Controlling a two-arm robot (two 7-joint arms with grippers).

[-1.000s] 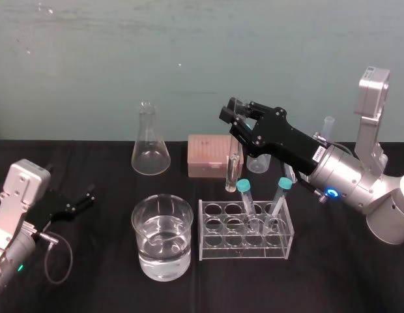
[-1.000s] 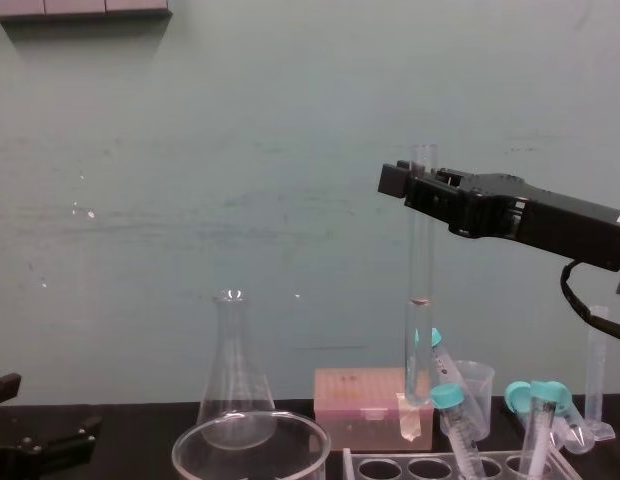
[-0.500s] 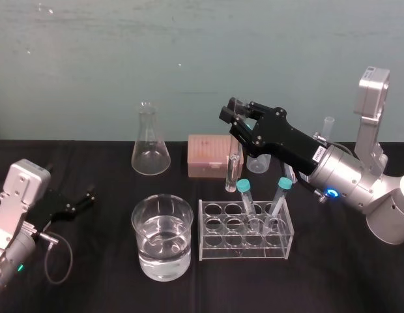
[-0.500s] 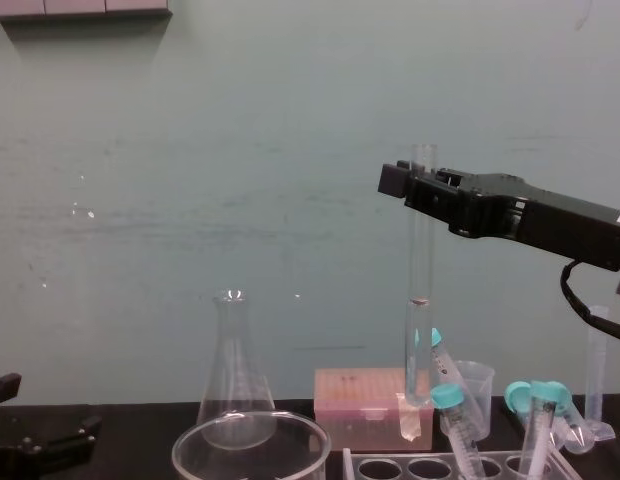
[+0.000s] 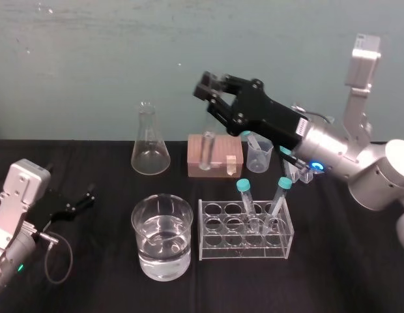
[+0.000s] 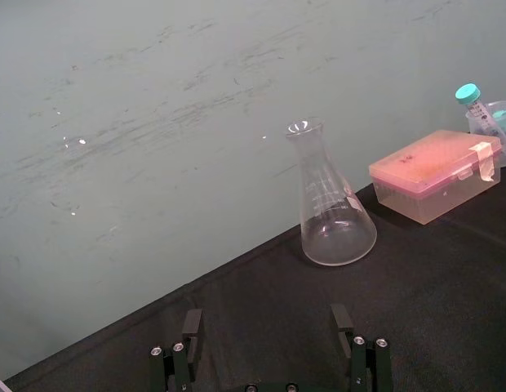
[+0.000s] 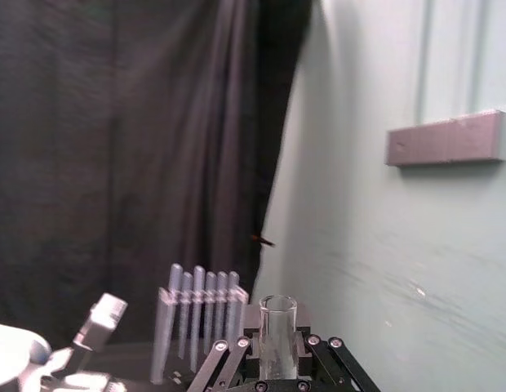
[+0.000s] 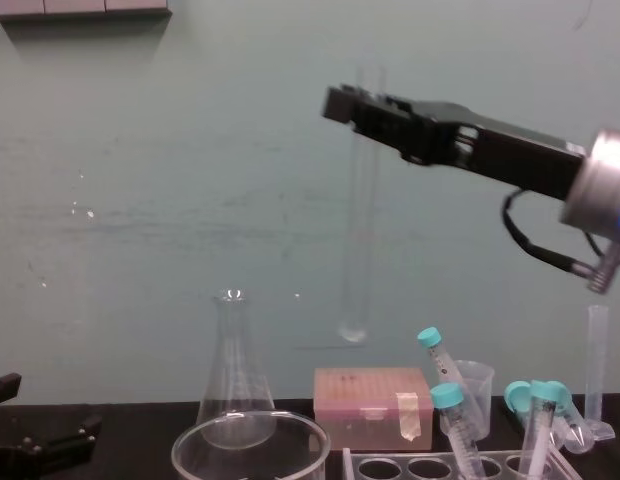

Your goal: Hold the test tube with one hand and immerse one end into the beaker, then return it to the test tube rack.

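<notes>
Black table bears beaker, test tube rack, flask, pink box.

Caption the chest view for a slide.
Right gripper holds the test tube upright in midair, well above beaker and rack height.

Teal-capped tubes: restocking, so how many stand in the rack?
2: left tube and right tube, tops tilted apart, in the test tube rack. Other teal caps sit farther back.
</notes>
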